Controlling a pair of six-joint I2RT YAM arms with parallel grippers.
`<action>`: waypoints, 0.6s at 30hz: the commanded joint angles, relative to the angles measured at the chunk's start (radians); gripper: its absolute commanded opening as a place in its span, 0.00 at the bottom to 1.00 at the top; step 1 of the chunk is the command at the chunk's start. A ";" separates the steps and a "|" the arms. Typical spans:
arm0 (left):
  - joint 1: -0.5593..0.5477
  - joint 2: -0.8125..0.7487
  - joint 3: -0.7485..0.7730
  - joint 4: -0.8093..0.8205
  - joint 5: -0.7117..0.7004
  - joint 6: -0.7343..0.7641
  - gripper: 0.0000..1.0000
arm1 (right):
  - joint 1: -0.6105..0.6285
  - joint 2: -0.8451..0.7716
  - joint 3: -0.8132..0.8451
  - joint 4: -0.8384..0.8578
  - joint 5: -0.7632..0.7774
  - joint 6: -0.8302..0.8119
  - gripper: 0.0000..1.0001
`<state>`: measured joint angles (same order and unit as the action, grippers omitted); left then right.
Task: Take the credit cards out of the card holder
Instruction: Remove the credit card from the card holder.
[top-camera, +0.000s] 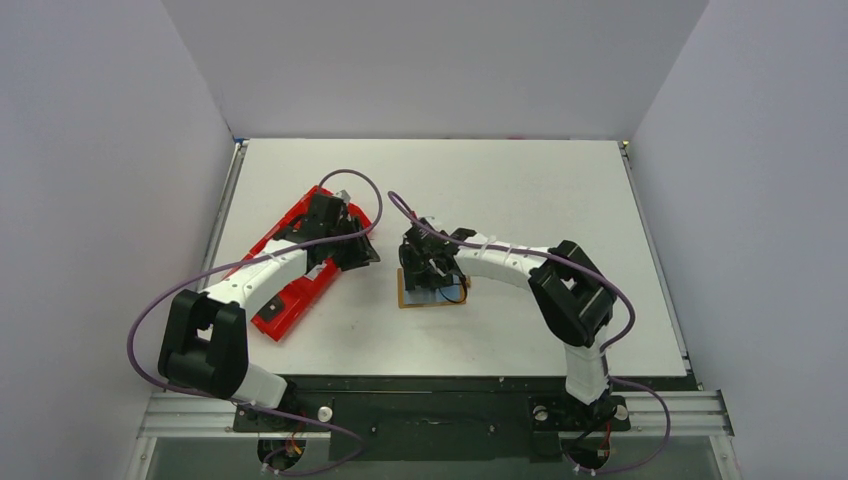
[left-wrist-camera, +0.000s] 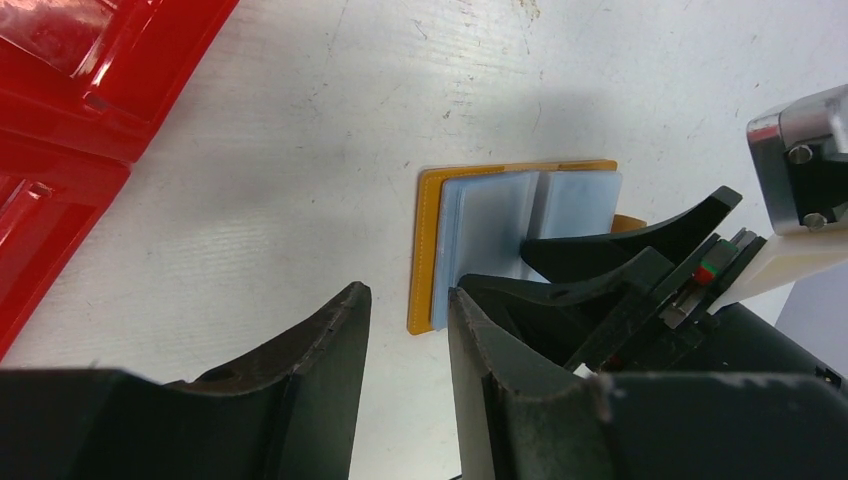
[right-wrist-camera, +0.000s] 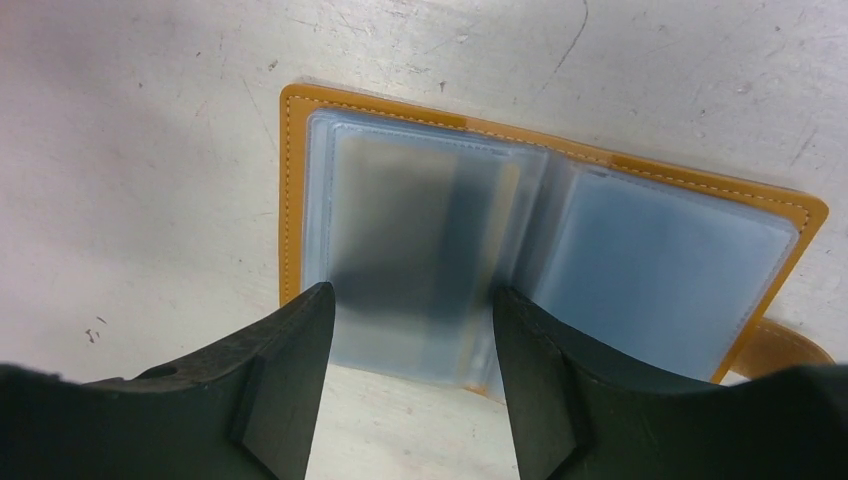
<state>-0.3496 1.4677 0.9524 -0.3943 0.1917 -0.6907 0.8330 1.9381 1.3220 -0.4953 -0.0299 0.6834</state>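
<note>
**Both pincers spread around the open card holder**

So the card holder (right-wrist-camera: 288, 200) was lying open and flat on the desk (top-camera: 520, 190), roughly mid-desk, tan cover down and clear sleeves facing up. The credit cards (right-wrist-camera: 650, 270) were sitting in those sleeves, pale blue-grey, none out on the desk.

The right pincer (right-wrist-camera: 412, 300) hung right over the holder with its fingers spread, one on each side of the left-hand sleeve page, which looked blurry from the wrist view. Couldn't tell if it touched.

The left pincer (left-wrist-camera: 408, 300) was spread too, nothing in it, just beside the holder's edge. The red tray (top-camera: 300, 295) sat off to the left.
</note>
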 joint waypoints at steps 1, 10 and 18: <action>0.006 -0.025 0.013 0.004 0.016 0.020 0.32 | 0.014 0.019 0.036 -0.008 0.053 -0.022 0.55; 0.005 -0.014 0.006 0.012 0.021 0.016 0.32 | 0.021 0.059 0.034 -0.006 0.051 -0.036 0.46; -0.005 0.000 0.001 0.015 0.023 0.013 0.32 | 0.019 0.091 0.016 0.011 0.010 -0.042 0.34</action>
<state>-0.3504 1.4681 0.9524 -0.3943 0.1993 -0.6907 0.8455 1.9736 1.3499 -0.4839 -0.0021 0.6579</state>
